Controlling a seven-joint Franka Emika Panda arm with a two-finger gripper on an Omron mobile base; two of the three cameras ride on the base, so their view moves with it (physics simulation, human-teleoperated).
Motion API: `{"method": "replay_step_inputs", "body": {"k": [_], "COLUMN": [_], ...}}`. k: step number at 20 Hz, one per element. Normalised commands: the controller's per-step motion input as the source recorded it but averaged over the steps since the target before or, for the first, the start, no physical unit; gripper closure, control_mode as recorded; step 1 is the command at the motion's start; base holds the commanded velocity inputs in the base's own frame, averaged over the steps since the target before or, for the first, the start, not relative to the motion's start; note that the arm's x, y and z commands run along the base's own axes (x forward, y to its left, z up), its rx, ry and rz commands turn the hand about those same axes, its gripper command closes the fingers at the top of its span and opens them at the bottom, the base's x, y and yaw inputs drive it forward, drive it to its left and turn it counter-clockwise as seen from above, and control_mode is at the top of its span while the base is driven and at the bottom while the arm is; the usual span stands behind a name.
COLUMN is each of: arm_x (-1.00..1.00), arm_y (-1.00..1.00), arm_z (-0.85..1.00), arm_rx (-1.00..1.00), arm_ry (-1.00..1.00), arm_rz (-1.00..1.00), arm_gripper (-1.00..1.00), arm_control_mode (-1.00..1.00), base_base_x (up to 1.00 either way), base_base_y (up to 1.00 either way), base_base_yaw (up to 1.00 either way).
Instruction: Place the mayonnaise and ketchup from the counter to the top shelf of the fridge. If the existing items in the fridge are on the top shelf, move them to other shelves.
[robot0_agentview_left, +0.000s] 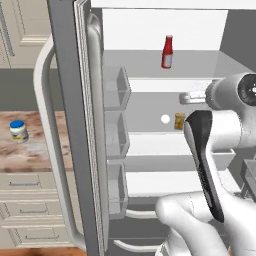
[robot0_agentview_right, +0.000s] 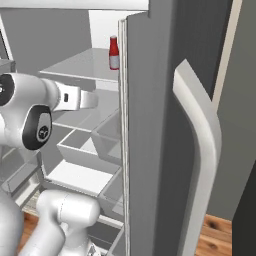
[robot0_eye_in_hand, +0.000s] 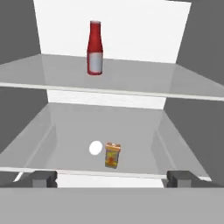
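Jaws spread wide and empty before the open fridge (robot0_agentview_left: 220, 60), ketchup (robot0_eye_in_hand: 95, 48) upright at 12 o'clock on the top shelf (robot0_eye_in_hand: 144, 78), mayonnaise (robot0_agentview_left: 18, 131) on the counter (robot0_agentview_left: 35, 150): risks snagging the left door (robot0_agentview_left: 75, 125) when swinging out.

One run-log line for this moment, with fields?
ketchup: top shelf | mayonnaise: on counter | gripper: open, empty, facing fridge | next: fetch mayonnaise

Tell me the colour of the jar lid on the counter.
Blue, on the white jar; clearest in the left base view.
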Motion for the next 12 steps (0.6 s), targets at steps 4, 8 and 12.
{"method": "replay_step_inputs", "body": {"k": [4, 8, 12], "arm_x": [-1.0, -0.62, 0.0], "arm_y": [0.0, 0.04, 0.0], "arm_z": [-0.51, -0.45, 0.0], "arm_rx": [0.0, -0.01, 0.0], "arm_ry": [0.61, 0.56, 0.04], "arm_rz": [0.08, 0.11, 0.0], "arm_gripper": [-1.0, -1.0, -1.0], "arm_control_mode": [-1.0, -1.0, -1.0], "base_base_x": [0.0, 0.0, 0.0], "base_base_y": [0.0, 0.0, 0.0], "base_base_yaw": [0.0, 0.0, 0.0]}}
